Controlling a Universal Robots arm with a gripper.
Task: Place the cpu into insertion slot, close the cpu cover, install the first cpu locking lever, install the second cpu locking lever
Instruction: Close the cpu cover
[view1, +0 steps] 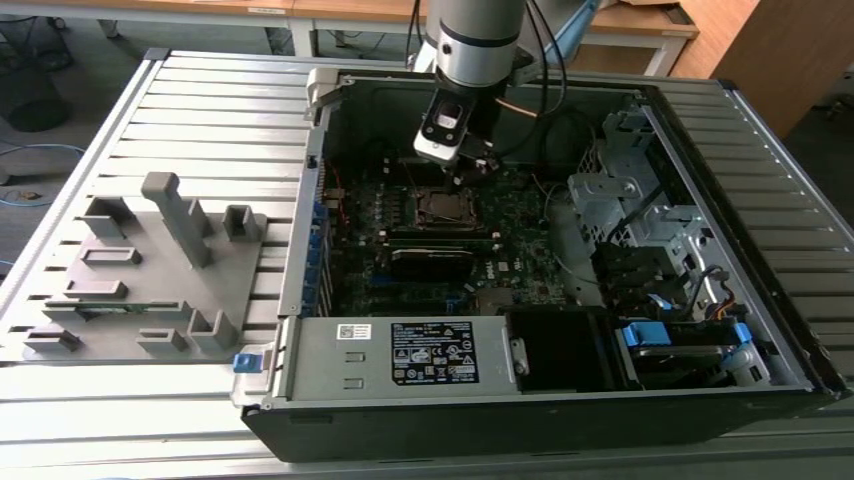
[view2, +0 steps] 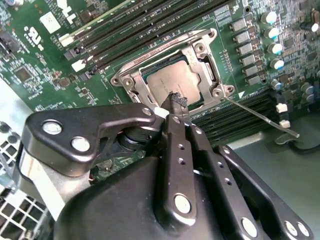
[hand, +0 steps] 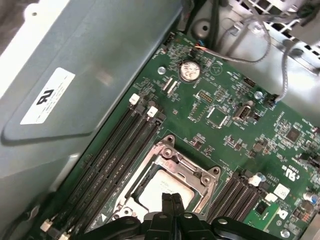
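1. Directly beneath the claw (view2: 175, 102) tips, the cpu (view2: 172, 82) is seen seated in the insertion slot (view1: 445, 207), with its dull metal top exposed.
2. The claw's two fingers are pressed together with nothing held between them. Their joined tip is poised just over the nearer edge of the cpu; whether it touches cannot be told.
3. The cpu cover (view2: 162, 56) is laid flat around the cpu, its window framing the chip, so it is judged to be closed already.
4. Off one socket corner, to the side of the claw tips, a thin silver locking lever (view2: 260, 116) is angled outward over the memory slots (view2: 220, 122). Its long axis runs away from the socket, and it is judged not yet latched.
5. The motherboard (hand: 225, 115) is housed in an open computer case (view1: 747, 130) set on the slatted desk (view1: 214, 110).
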